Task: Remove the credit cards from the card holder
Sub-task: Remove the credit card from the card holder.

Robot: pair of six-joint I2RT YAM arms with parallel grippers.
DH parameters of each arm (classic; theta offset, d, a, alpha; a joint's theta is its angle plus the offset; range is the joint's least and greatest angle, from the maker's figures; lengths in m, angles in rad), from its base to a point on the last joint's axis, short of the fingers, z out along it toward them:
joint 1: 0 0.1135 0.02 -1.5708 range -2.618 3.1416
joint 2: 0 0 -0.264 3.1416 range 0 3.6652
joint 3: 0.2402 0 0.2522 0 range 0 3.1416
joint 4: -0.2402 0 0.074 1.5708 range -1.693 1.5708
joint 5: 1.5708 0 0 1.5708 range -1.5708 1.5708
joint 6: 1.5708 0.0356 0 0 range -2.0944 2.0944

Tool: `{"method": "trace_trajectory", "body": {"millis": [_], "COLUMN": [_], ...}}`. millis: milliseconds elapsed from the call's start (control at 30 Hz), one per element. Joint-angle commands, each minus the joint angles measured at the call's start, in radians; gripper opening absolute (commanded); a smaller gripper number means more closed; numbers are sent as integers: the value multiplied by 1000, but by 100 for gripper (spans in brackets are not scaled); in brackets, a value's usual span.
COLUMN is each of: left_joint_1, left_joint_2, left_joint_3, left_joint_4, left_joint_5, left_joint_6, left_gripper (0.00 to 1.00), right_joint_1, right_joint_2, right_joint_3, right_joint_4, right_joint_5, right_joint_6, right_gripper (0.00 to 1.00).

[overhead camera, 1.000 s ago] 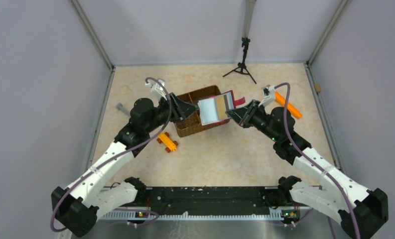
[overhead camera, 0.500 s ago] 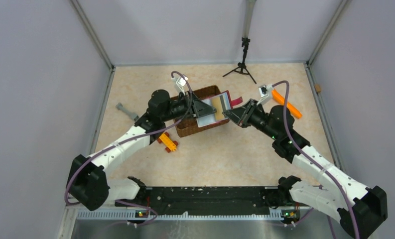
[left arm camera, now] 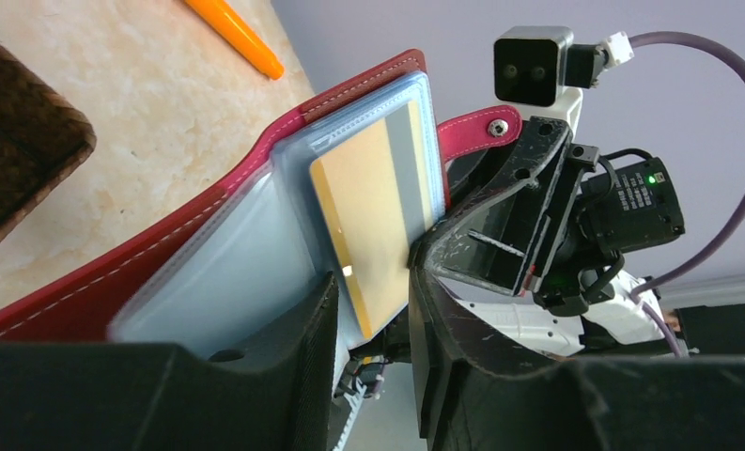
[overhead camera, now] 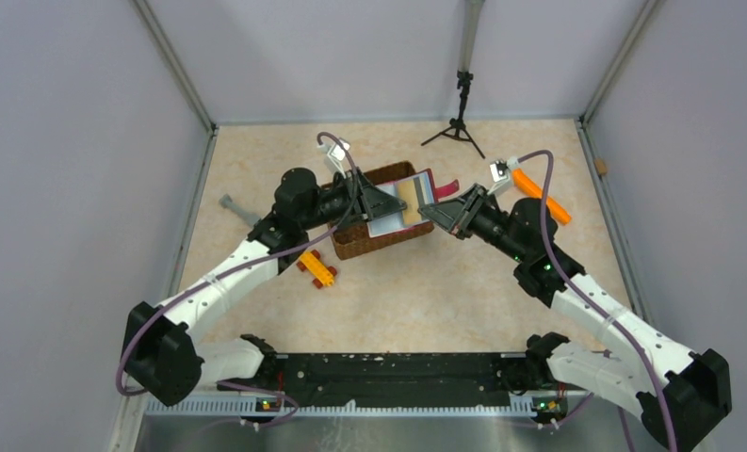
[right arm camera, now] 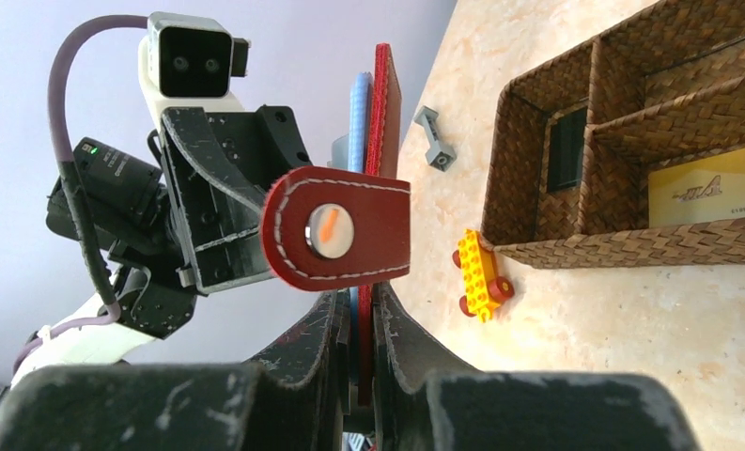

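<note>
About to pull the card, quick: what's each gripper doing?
Left gripper: jaws astride the gold card, grip cannot be told.
Right gripper: closed on the wallet.

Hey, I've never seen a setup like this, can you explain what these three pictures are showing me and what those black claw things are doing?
Two robot arms are bolted to the edge of a table. One picture looks down from above; the other two come from a camera on each wrist. The right gripper is clamped on an open red card holder, held up near a wicker basket. The left gripper has its fingers either side of a gold card in a pocket; whether it pinches yet is unclear. On the table lie a toy car, an orange pen and a grey part.
</note>
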Motion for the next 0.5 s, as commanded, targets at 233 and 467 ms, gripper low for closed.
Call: {"method": "trace_trajectory", "body": {"millis": [233, 467], "left_joint_1": [4, 32], "left_joint_2": [-13, 25], "left_joint_3": [11, -64], "left_joint_4": [62, 393], "left_joint_5": [31, 129], "left_joint_6": [-34, -245], "left_gripper": [38, 15], "right_joint_1": [-2, -3], "right_joint_2": [-13, -2], "right_joint_3": [33, 30], "right_joint_4": [171, 203], "right_joint_5": [-65, -95], "right_joint_6": [79, 114], "right_gripper": [0, 0]}}
